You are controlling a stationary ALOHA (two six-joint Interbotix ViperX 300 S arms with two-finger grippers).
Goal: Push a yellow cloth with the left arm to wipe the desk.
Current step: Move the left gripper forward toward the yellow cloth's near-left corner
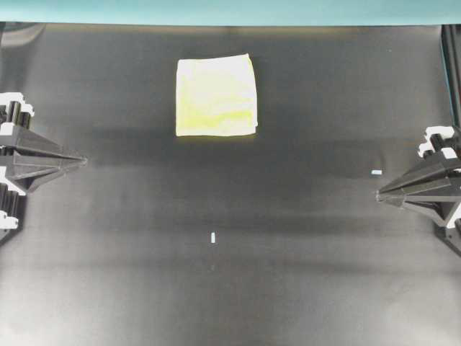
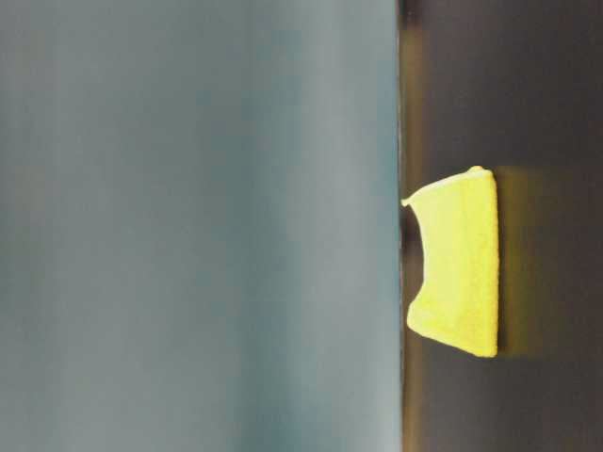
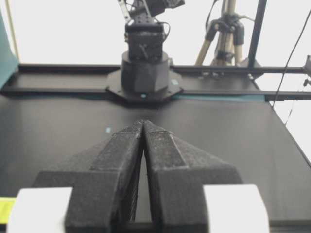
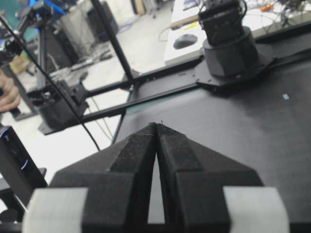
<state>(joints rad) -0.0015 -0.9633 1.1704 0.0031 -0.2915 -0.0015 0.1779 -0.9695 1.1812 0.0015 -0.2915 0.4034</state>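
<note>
The yellow cloth [image 1: 216, 96] lies flat and folded square on the black desk [image 1: 230, 216], toward the far middle; the table-level view shows the same cloth [image 2: 459, 264] from the side. My left gripper [image 1: 84, 160] is shut and empty at the left edge, well to the left of the cloth and nearer the front. In the left wrist view its tips [image 3: 144, 123] meet over bare desk, and a sliver of the cloth [image 3: 6, 208] shows at the lower left. My right gripper [image 1: 379, 195] is shut and empty at the right edge; its wrist view shows the tips [image 4: 156, 125] closed.
A teal strip [image 1: 230, 11] runs along the desk's far edge. Two small white tape marks [image 1: 213, 237] [image 1: 376, 172] sit on the desk. The other arm's base [image 3: 144, 73] stands across the desk in the left wrist view. A black frame rail [image 1: 451, 65] runs down the right side.
</note>
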